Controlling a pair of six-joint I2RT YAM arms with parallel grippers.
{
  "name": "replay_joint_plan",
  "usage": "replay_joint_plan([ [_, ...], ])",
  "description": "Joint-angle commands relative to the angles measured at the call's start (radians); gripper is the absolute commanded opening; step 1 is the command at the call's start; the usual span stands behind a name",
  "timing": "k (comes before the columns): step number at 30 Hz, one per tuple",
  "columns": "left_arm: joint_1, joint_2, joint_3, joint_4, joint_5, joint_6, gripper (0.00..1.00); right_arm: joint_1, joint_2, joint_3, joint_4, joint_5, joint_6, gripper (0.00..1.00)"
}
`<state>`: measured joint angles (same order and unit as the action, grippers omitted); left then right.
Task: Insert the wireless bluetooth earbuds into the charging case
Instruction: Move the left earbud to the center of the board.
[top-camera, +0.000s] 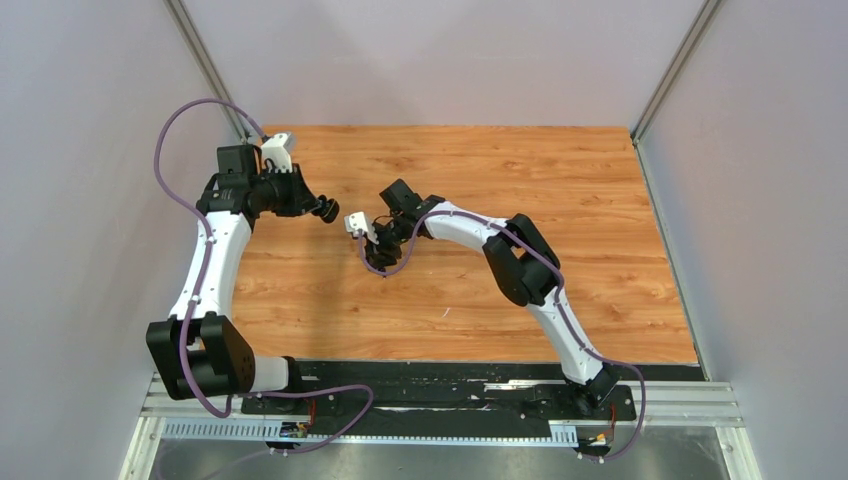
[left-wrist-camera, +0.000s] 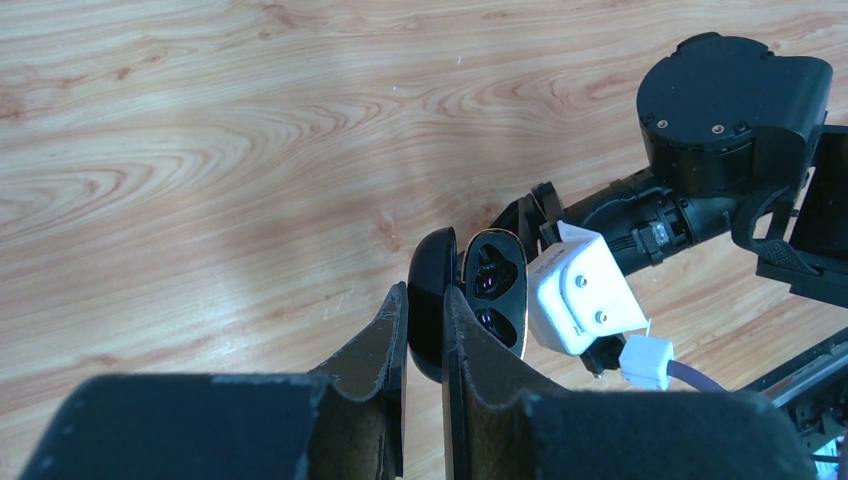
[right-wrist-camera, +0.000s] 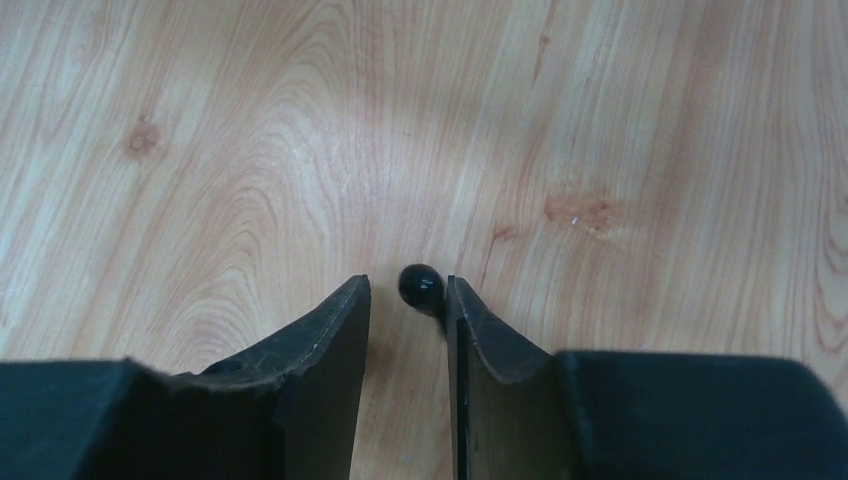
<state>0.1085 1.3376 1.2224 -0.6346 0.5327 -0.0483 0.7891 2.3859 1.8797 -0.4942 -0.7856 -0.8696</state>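
The left gripper (left-wrist-camera: 424, 300) is clamped on the lid (left-wrist-camera: 432, 255) of the open case (left-wrist-camera: 497, 285). It holds the case at 9 o'clock from the middle of the table (top-camera: 560, 180), well in from the left edge. The right gripper (right-wrist-camera: 407, 284) is near the case, at 4 o'clock of it, jaws parted over the wood. A black earbud (right-wrist-camera: 420, 284) sits at the tips, touching only the 3 o'clock finger. Wide wood lies toward 3 o'clock.
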Motion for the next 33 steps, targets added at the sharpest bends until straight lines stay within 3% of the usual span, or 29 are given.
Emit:
replay_joint_plan([
  [1, 0.012, 0.002, 0.030, 0.009, 0.018, -0.015, 0.00, 0.006, 0.027, 0.040, 0.046, -0.004, -0.013, 0.31],
  [7, 0.012, 0.004, 0.021, 0.015, 0.025, -0.027, 0.00, 0.006, 0.041, 0.031, 0.060, 0.019, -0.001, 0.23],
  [13, 0.011, 0.009, 0.031, 0.015, 0.034, -0.033, 0.00, -0.012, 0.024, 0.039, 0.080, 0.051, 0.124, 0.15],
  [22, 0.012, 0.024, 0.045, 0.021, 0.051, -0.032, 0.00, -0.102, -0.254, -0.231, 0.122, 0.109, 0.380, 0.05],
  [24, 0.011, 0.031, 0.039, 0.037, 0.057, -0.043, 0.00, -0.119, -0.335, -0.331, 0.171, 0.169, 0.476, 0.04],
  [28, 0.010, 0.049, 0.036, 0.055, 0.072, -0.067, 0.00, -0.127, -0.487, -0.545, 0.277, 0.463, 0.648, 0.00],
  [33, 0.010, 0.065, 0.041, 0.061, 0.083, -0.080, 0.00, -0.126, -0.562, -0.717, 0.336, 0.710, 0.725, 0.00],
])
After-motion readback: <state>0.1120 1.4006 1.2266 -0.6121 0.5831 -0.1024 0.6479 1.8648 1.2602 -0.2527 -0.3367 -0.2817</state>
